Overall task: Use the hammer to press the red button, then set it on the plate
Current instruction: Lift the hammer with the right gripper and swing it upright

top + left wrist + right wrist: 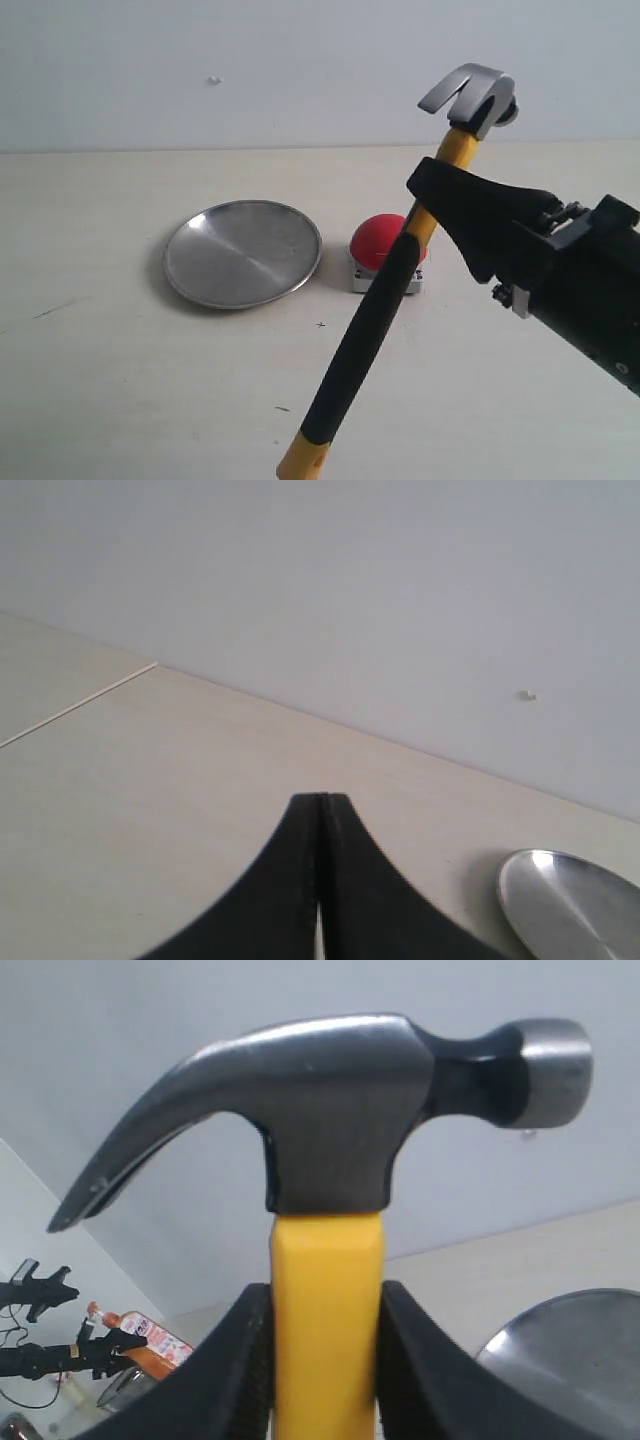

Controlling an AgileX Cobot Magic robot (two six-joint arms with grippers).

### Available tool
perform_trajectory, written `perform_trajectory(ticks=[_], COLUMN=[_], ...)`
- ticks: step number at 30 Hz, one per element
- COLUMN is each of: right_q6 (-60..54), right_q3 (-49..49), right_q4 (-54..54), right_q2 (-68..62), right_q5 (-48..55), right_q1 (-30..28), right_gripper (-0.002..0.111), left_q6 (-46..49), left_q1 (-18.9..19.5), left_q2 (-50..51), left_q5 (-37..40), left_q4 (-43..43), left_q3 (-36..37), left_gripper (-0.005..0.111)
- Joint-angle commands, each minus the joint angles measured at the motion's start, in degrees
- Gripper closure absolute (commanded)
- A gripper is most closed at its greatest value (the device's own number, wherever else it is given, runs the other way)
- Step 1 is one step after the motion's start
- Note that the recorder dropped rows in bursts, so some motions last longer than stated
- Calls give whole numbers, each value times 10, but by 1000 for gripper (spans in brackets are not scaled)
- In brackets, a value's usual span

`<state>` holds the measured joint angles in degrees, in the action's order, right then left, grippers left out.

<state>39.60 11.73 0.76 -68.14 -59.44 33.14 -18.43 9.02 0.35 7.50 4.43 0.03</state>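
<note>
Hammer held aloft in the right gripper, left gripper closed on nothing

The right gripper (428, 200) has its two black jaws clamped on the hammer (385, 300), one on each side of the yellow neck just below the steel head. The jaws stand partly apart, held apart by the handle between them. The hammer is off the table (150, 380) and tilted. Its head is up against the pale wall (300, 70) above the table's far edge, and the curved claw of the head points away from the right arm. The black grip slants down toward the near edge and ends in a yellow tip that the exterior view cuts off.

The red button (385, 238) sits on its grey-white base toward the middle of the table, set back from the far edge. In the exterior view the handle crosses in front of the button's right side. Whether they touch cannot be told, but the head is well above it.

The plate (243, 253) lies flat on the table just beside the button, with a narrow strip of tabletop between them, and about as far back from the far edge.

The left gripper (322, 810) shows only in its own wrist view. Its jaws are pressed together with nothing between them, above bare tabletop, and the plate's rim is near one side
</note>
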Motion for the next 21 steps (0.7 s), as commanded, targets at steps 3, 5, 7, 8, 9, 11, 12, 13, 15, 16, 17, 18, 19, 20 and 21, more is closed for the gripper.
perform_trajectory(ticks=[3, 5, 7, 8, 9, 11, 12, 13, 15, 16, 17, 18, 19, 20, 21], right_q6=[56, 60, 60, 53, 50, 50, 50, 50, 50, 50, 51, 58, 64, 67, 67], right_q3=[-19, -28, -34, -34, -34, -34, -34, -34, -35, -35, -35, -35, -35, -35, -35], right_q4=[28, 11, -8, -13, -13, -1, 10, 14, 14, 8, 1, -8, -11, -17, -24], right_q2=[-17, -24, -26, -26, -26, -29, -31, -34, -41, -43, -47, -50, -51, -51, -51], right_q5=[-104, -105, -105, -105, -105, -105, -105, -105, -105, -105, -105, -105, -105, -105, -105], right_q1=[-3, -3, -3, -3, -3, -3, -3, -3, -3, -3, -3, -3, -3, -3, -3], right_gripper=[108, 108, 108, 108, 108, 108, 108, 108, 108, 108, 108, 108, 108, 108, 108], left_q6=[0, 0, 0, 0, 0, 0, 0, 0, 0, 0, 0, 0, 0, 0, 0], left_q1=[-5, -5, -5, -5, -5, -5, -5, -5, -5, -5, -5, -5, -5, -5, -5], left_q2=[-4, -4, -4, -4, -4, -4, -4, -4, -4, -4, -4, -4, -4, -4, -4], left_q5=[-2, -2, -2, -2, -2, -2, -2, -2, -2, -2, -2, -2, -2, -2, -2], left_q4=[-4, -4, -4, -4, -4, -4, -4, -4, -4, -4, -4, -4, -4, -4, -4], left_q3=[0, 0, 0, 0, 0, 0, 0, 0, 0, 0, 0, 0, 0, 0, 0], left_gripper=[107, 107, 107, 107, 107, 107, 107, 107, 107, 107, 107, 107, 107, 107, 107])
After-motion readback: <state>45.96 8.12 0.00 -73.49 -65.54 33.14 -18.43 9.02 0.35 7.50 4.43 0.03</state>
